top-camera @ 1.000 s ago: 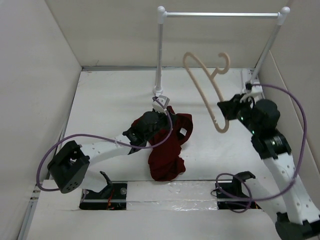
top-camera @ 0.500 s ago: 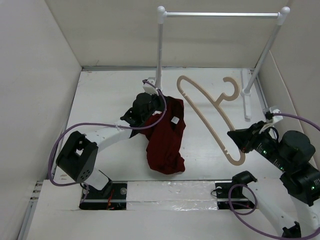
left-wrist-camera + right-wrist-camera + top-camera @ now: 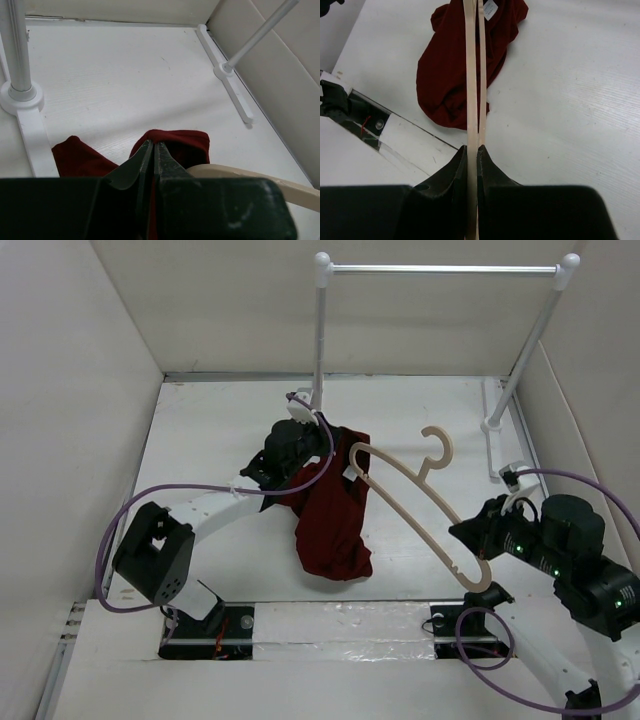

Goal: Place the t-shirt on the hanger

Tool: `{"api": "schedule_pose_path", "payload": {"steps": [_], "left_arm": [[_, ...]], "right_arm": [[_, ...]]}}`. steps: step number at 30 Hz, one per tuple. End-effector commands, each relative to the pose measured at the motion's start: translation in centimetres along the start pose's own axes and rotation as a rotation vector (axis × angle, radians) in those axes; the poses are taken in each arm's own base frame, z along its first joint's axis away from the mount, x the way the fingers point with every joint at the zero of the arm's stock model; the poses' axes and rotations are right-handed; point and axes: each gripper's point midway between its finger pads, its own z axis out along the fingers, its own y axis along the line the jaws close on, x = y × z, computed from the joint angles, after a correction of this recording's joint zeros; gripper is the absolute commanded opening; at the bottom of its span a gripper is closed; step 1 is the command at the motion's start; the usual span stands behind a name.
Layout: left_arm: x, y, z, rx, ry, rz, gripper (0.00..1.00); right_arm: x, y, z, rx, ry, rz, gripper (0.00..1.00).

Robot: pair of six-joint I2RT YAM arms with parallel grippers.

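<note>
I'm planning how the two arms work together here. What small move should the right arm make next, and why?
Probably ease the right tool leftward, feeding the hanger's free end into the t-shirt's neck. The left tool holds the cloth raised, and the hanger's tip sits beside the white label.

No text, brand or number could be read anywhere, and the small white tag (image 3: 490, 8) on the t-shirt (image 3: 447, 75) was too small and blurred to make out.
</note>
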Motion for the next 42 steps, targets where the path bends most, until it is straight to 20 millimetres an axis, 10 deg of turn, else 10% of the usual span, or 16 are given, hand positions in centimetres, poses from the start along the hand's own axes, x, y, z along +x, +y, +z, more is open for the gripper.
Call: {"api": "schedule_pose_path", "payload": {"steps": [1,13,21,30,42], "left_arm": [[-3.6,-2.5,-0.6,0.081,-0.089,-0.016,0.00],[-5.8,-6.1,-3.9,0.181,-0.138,-0.004,0.00],[-8.1,-8.1,-8.9,0.280,-0.201,-0.062,0.00],[-12.2,-11.1,-14.4,0.406,-0.299,-0.079,0.00],[-12.8,-13.5,-17.5,0.534,-0.274,-0.072,0.00]], "right_arm": [[-1.3,0.3,1.0,-0.029,-0.049,-0.031,0.00],[-1.8,-0.2,5.0,-0.057,-0.060,-0.020,0.00],[-6.0,0.5,6.9,-0.097,-0.241,-0.015,0.00],[-12.1,4.6,10.1,-0.201,-0.422,-0.078,0.00],[-14.5,12.0,16.0,-0.214,-0.596,-0.123,0.00]]}}
